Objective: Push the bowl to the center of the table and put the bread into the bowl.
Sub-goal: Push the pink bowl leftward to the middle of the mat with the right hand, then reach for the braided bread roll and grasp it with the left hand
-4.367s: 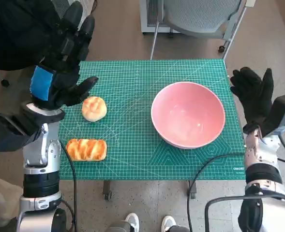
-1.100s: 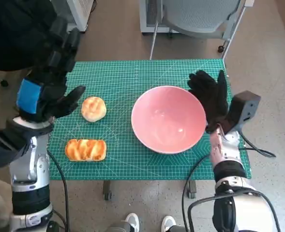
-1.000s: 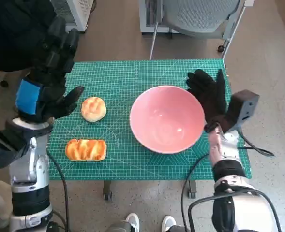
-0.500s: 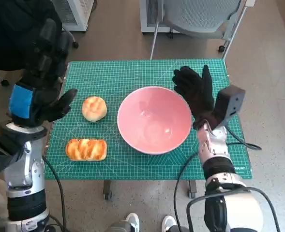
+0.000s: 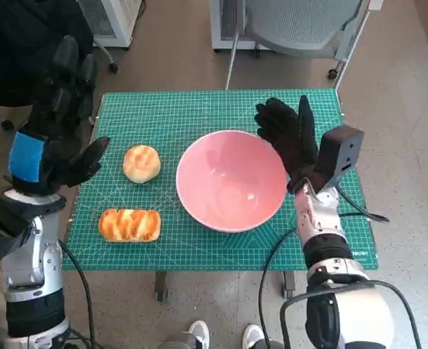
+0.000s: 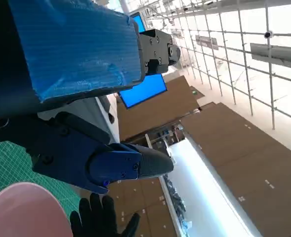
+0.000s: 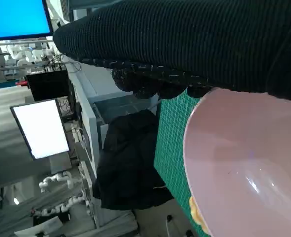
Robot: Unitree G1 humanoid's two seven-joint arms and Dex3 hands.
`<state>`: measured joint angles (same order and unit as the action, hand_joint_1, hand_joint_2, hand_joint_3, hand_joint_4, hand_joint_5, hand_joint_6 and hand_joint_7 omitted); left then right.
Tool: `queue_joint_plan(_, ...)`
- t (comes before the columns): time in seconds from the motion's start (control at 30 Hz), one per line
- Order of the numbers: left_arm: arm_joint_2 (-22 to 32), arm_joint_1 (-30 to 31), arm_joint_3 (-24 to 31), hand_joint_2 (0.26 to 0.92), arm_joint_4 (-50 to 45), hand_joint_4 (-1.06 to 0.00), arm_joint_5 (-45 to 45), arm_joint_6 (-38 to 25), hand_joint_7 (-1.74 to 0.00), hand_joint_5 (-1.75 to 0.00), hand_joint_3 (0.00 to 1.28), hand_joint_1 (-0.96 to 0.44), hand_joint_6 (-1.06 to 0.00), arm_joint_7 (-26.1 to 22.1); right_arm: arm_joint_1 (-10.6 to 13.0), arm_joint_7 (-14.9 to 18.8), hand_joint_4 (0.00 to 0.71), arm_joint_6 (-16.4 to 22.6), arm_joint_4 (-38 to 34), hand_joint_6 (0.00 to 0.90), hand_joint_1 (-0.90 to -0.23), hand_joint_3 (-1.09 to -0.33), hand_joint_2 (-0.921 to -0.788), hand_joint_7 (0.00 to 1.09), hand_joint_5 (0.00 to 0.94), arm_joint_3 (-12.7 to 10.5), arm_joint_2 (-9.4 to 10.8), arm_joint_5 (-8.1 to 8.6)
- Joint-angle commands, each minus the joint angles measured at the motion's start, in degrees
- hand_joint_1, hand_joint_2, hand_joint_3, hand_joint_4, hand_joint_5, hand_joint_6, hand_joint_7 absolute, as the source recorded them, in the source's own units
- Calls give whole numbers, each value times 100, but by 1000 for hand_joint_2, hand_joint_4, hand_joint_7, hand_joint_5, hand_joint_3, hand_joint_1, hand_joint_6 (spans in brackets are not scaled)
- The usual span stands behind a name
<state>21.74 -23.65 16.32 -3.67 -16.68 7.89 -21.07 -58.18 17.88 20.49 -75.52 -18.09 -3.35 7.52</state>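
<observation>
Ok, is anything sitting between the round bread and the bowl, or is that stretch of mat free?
Nothing visible does. In the head view the round bread lies beside the pink bowl, with only bare green mat between them. The long loaf lies nearer the robot, off that line. The left hand hovers on the bread's far side.

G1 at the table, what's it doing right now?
The right hand hovers just past the far right rim of the pink bowl, which sits about mid-mat on the green cutting mat. The left hand hovers open by the mat's left edge, holding nothing. The round bun and the long loaf lie left of the bowl, not in it.
</observation>
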Motion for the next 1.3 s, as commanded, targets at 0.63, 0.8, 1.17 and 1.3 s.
queue_joint_plan(0.63, -55, -155, -159, 921, -61, 1, 51, 10, -149, 1, 371, -608, 1, 188, -322, 1484, 239, 1687, 749, 287, -705, -818, -921, 7, 2, -86, -592, 447)
queue_joint_plan(0.8, -99, -285, -229, 921, 20, 1, 9, 12, -152, 1, 376, -599, 1, 171, -227, 2241, 234, 2212, 1405, 290, -731, -792, -921, 8, 1, -66, -619, 830)
queue_joint_plan(1.17, -196, -521, -352, 921, 141, 1, -149, -9, -132, 1, 384, -570, 1, 18, -50, 3334, 217, 2434, 2148, 265, -731, -778, -921, 0, 0, -20, -764, 1516)
queue_joint_plan(1.3, -203, -594, -378, 921, 190, 1, -196, 16, -117, 1, 383, -569, 1, -58, -11, 3334, 214, 2395, 2190, 253, -725, -780, -921, 0, 0, 16, -840, 1516)
